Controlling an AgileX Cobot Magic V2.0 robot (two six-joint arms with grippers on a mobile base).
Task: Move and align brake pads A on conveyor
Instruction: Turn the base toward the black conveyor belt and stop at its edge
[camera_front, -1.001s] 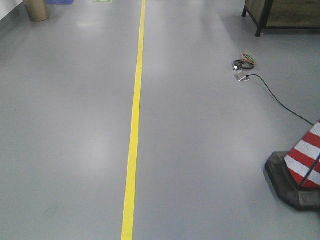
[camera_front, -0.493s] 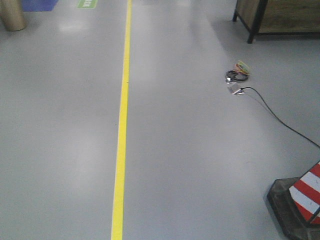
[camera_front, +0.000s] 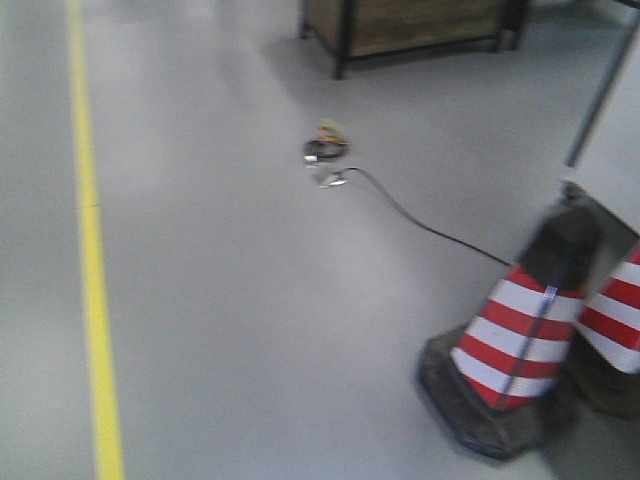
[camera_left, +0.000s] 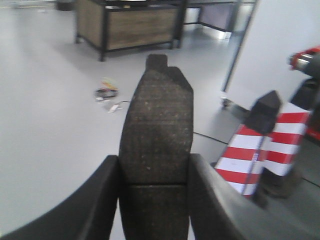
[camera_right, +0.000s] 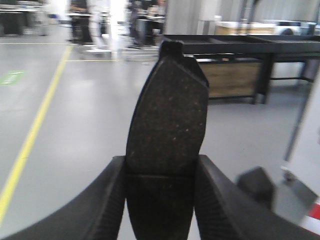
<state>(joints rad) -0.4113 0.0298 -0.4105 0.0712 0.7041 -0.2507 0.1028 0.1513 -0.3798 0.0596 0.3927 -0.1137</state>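
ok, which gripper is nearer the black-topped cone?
Right, probably. From the right gripper the cone sits low and close on its right; from the left gripper it stands farther ahead-right, stripes in full view. Each holds a brake pad. Blurry, so uncertain.

It was a factory or workshop hall: a wide grey painted floor (camera_front: 250, 300) carried a yellow lane line (camera_front: 92, 280), red-and-white traffic cones (camera_front: 510, 340), a loose cable (camera_front: 420, 222) and steel-framed workbenches (camera_right: 235, 60).
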